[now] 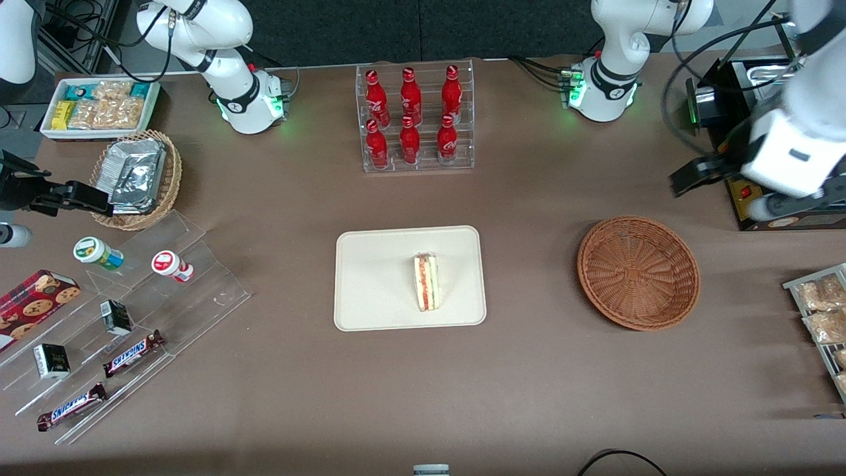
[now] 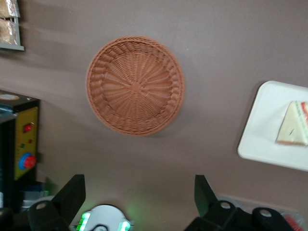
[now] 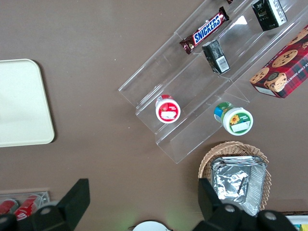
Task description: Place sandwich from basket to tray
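The left gripper (image 2: pixel 137 199) is hanging above the table near the basket (image 1: pixel 638 272), fingers spread wide apart and gripping nothing. The sandwich (image 1: pixel 427 281) is lying on the tray (image 1: pixel 370 277), and the basket is sitting empty.

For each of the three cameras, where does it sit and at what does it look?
Front view: high above the table, looking down on the sandwich on the tray; both arm bases show.
Left wrist view: above the empty basket, the open claw showing.
Right wrist view: over the snack shelves; parked fingers show.
Shared: tray, basket.
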